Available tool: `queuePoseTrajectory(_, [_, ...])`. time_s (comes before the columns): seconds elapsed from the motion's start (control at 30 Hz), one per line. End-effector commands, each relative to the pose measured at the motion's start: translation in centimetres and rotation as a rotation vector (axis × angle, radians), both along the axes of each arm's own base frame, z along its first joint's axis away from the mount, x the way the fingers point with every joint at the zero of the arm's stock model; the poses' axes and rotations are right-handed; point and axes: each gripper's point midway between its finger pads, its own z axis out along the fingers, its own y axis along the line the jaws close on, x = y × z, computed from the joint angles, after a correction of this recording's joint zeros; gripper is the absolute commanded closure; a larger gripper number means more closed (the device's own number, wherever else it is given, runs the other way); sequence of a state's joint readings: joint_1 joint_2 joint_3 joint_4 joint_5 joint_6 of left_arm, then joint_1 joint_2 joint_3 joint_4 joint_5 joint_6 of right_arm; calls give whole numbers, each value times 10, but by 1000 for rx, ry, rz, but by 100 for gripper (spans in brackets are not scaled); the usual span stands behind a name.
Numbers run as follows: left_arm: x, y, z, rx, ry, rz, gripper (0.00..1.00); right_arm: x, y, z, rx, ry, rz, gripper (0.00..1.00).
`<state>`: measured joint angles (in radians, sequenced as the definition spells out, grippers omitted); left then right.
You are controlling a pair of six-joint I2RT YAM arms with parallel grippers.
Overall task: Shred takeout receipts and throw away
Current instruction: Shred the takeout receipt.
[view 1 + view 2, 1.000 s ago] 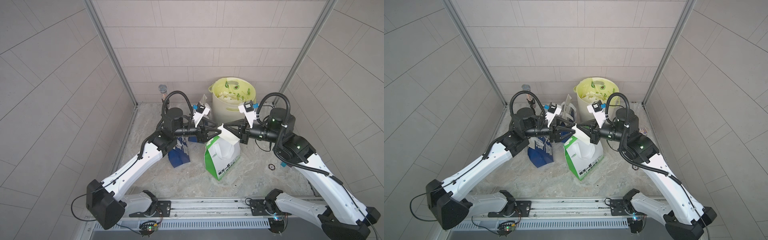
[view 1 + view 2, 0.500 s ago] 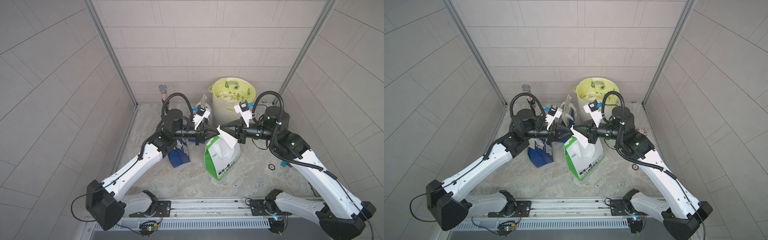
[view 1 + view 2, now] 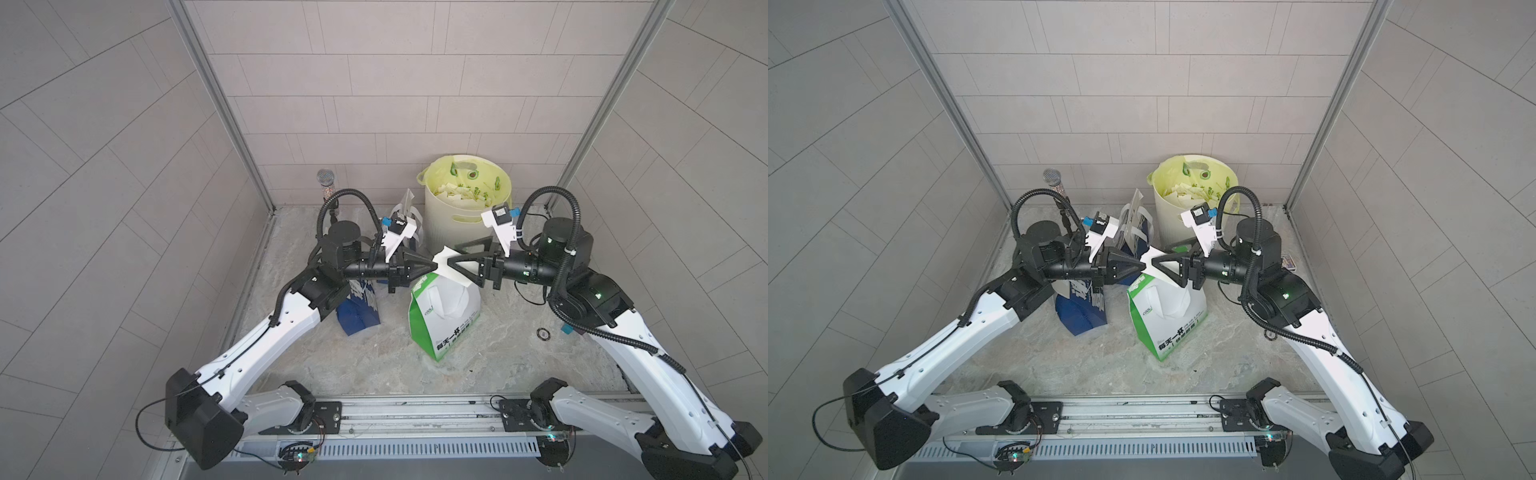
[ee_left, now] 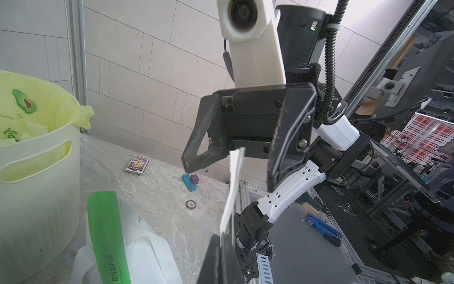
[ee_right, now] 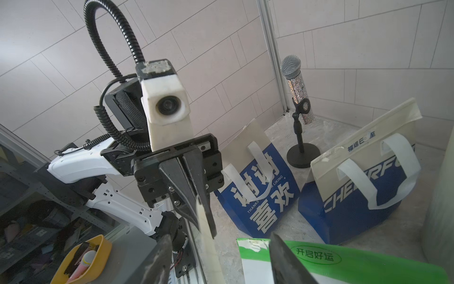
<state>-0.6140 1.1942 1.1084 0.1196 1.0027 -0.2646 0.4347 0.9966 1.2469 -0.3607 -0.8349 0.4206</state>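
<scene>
While the left jaws pinch a receipt [image 3: 441, 258] and the right jaws gape, marbled tabletop [image 3: 374, 361] lies within grey-tiled walls [image 3: 415, 83].

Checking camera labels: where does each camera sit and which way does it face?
Top views: high in front, looking down on both arms, left hand, right hand, receipt.
Left wrist: on left arm, facing the right hand; own fingertips show.
Right wrist: on right arm, facing the left hand, blue bags; own fingertips show.
Shared: both wrist views show the receipt.
</scene>
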Motion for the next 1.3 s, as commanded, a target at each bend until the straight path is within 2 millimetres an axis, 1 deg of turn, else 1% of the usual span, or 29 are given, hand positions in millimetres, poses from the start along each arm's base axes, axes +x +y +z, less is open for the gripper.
queuePoseTrajectory(0.0, [-4, 3, 4, -8, -61, 9, 100, -12, -3, 11, 86, 50, 48, 35])
queuePoseTrajectory(0.07, [-3, 4, 2, -6, -60, 18, 100, -14, -4, 11, 101, 65, 57, 35])
queuePoseTrajectory(0.13, [-3, 4, 4, -9, -63, 19, 100, -15, -5, 9, 104, 69, 54, 38])
queuePoseTrajectory(0.37, [-3, 3, 4, -6, -61, 15, 100, -5, -10, 9, 96, 49, -7, 62])
queuePoseTrajectory(0.4, [-3, 3, 3, -4, -59, 14, 100, -5, -10, 11, 98, 45, -9, 64])
queuePoseTrajectory(0.47, [-3, 3, 3, -4, -58, 15, 100, -4, -11, 13, 98, 36, -16, 66])
queuePoseTrajectory(0.57, [-3, 3, 3, -4, -57, 15, 100, -3, -12, 11, 90, 38, -20, 73])
queuePoseTrajectory(0.77, [-2, 3, 4, -5, -51, 17, 100, -4, -11, 9, 87, 45, -12, 91])
queuePoseTrajectory(0.83, [-1, 3, 5, -5, -43, 20, 100, -4, -11, 10, 86, 41, -9, 100])
queuePoseTrajectory(0.87, [1, 2, 5, -3, -32, 29, 100, -3, -11, 10, 85, 41, -8, 100])
queuePoseTrajectory(0.9, [4, 2, 6, -3, -18, 42, 94, -3, -10, 9, 83, 42, -5, 100])
queuePoseTrajectory(0.93, [6, 2, 8, -4, -4, 53, 77, -3, -9, 9, 80, 41, 3, 100])
queuePoseTrajectory(0.97, [7, 1, 10, -7, 6, 54, 64, -4, -8, 9, 78, 42, 12, 100])
queuePoseTrajectory(1.0, [8, 0, 13, -12, 15, 53, 53, -4, -7, 9, 79, 40, 24, 100])
queuePoseTrajectory(1.03, [9, 0, 18, -21, 22, 52, 45, -4, -6, 10, 81, 36, 33, 100])
queuePoseTrajectory(1.13, [8, -3, 32, -62, 42, 26, 33, -6, -1, 16, 105, 25, 70, 100])
queuePoseTrajectory(1.17, [8, -4, 35, -72, 48, 20, 30, -7, 0, 17, 114, 23, 83, 100])
queuePoseTrajectory(1.27, [8, -7, 40, -98, 63, -2, 28, -8, 6, 21, 138, 28, 122, 100])
